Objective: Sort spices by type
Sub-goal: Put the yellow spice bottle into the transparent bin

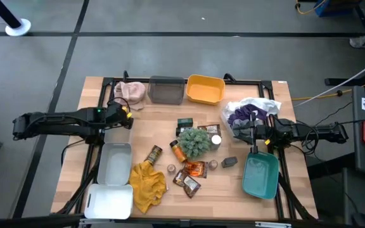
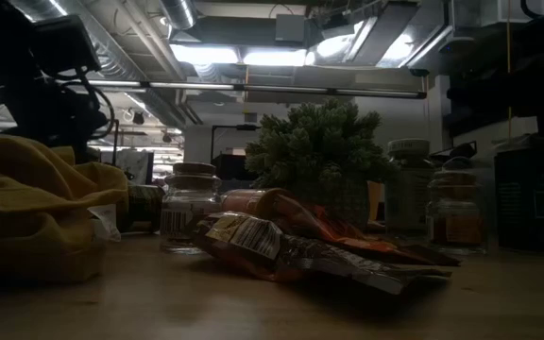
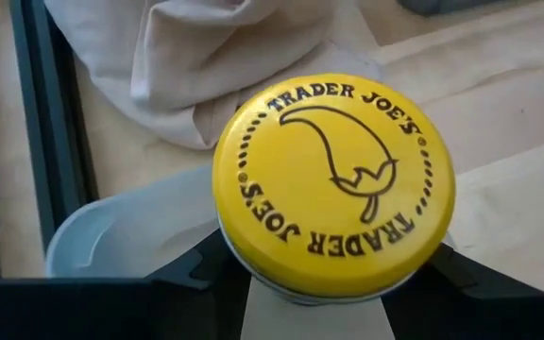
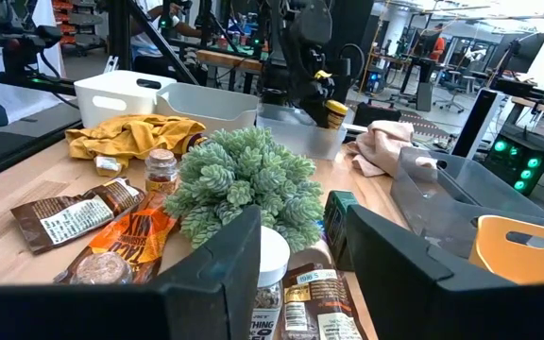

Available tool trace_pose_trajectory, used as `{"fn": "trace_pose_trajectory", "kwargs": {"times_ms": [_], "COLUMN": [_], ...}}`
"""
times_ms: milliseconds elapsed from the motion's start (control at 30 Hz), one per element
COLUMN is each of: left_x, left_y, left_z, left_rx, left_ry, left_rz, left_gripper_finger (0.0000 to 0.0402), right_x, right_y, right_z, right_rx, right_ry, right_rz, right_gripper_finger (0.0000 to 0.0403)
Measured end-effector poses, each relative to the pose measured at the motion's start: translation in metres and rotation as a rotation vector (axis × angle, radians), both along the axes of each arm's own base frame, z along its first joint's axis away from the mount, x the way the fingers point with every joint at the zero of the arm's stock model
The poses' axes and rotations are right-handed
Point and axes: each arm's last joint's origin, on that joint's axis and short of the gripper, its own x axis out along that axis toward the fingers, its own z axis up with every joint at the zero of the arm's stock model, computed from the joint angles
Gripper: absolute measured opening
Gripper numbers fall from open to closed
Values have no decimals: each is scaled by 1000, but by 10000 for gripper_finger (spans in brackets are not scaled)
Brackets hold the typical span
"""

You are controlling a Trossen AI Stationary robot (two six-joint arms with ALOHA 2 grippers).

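My left gripper reaches in from the table's left, shut on a yellow-lidded jar, also seen as the jar in the right wrist view. It hovers by the far end of a white bin. Other spices lie mid-table around a green plant ball: brown-orange packets, a brown bottle, small jars, dark boxes and a white-capped jar. My right gripper waits level at the right, open, nothing between its fingers. My left gripper pinches the jar's sides just under the yellow lid between its two fingers. It comes slanting down from the table's left. The jar's lid faces up toward the wrist camera. The lid hides the jar's bottom, over the bin's rim.
A pink cloth, a grey bin and a yellow bin line the far edge. A teal bin sits near right, a second white bin near left. The mustard cloth lies beside it. A plastic bag is at right.
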Motion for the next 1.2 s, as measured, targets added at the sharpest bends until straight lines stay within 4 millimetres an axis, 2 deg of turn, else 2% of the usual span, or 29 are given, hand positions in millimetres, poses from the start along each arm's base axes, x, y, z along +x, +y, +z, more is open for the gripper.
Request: {"fn": "trace_pose_trajectory", "kwargs": {"times_ms": [533, 967, 1200], "left_x": [2, 3, 4], "left_y": [-2, -4, -6], "left_z": [-2, 7, 7], "left_rx": [-84, -124, -220], "left_ry": [-21, -17, -47], "left_rz": [-70, -113, -155], "left_gripper_finger": [237, 237, 237], "right_x": [0, 0, 0], "right_y": [0, 0, 0], "right_z": [0, 0, 0], "right_rx": [0, 0, 0], "right_ry": [0, -1, -2], "right_rz": [0, 0, 0], "right_gripper_finger": [159, 159, 159]}}
